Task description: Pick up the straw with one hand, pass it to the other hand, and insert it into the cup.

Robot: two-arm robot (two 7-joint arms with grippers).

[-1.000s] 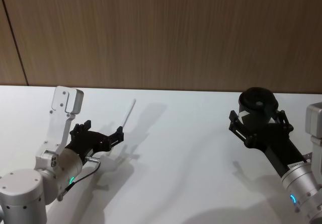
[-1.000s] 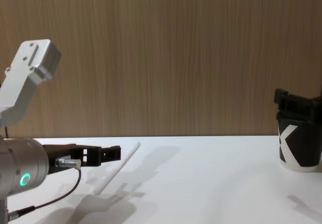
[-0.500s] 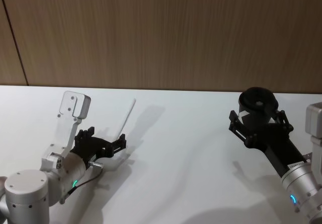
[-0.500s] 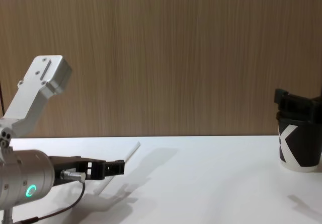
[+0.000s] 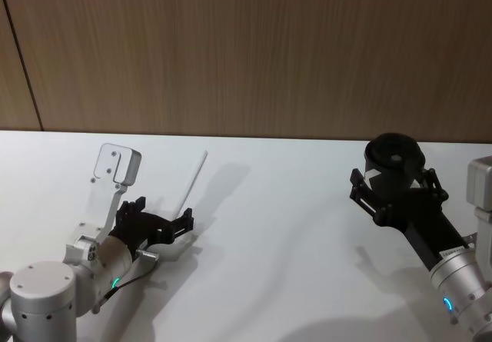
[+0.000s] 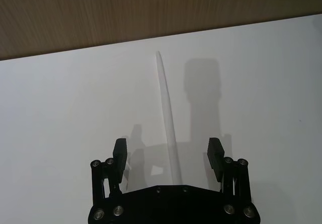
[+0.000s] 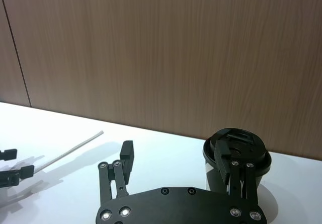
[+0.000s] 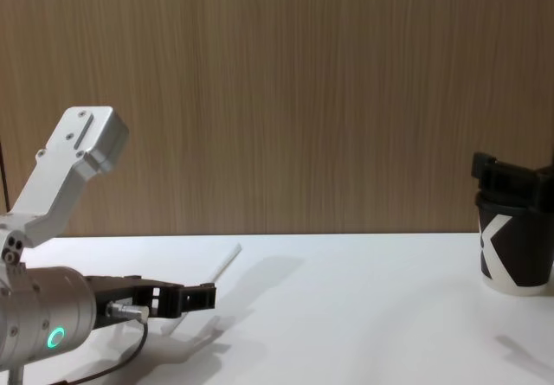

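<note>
Left gripper [image 5: 164,214] sits low over the white table [image 5: 292,234], on the left side, with its two black fingers [image 6: 119,152] spread wide and nothing caught between them. From where I stand, the straw [image 6: 165,98] lies flat on the table and runs straight out between those fingers, a clear gap on each side of it, its far tip pointing toward the wooden wall [image 5: 269,50]. A green ring glows on the silver wrist behind the gripper. Over on the right, the right gripper [image 7: 175,156] hangs with its fingers parted too, gripping nothing, right up beside the cup [image 5: 394,156]. That black cup stands upright on the table near the wall, well apart from the straw, its white mark facing the robot. One finger crosses in front of the cup; whether it touches I cannot tell.
</note>
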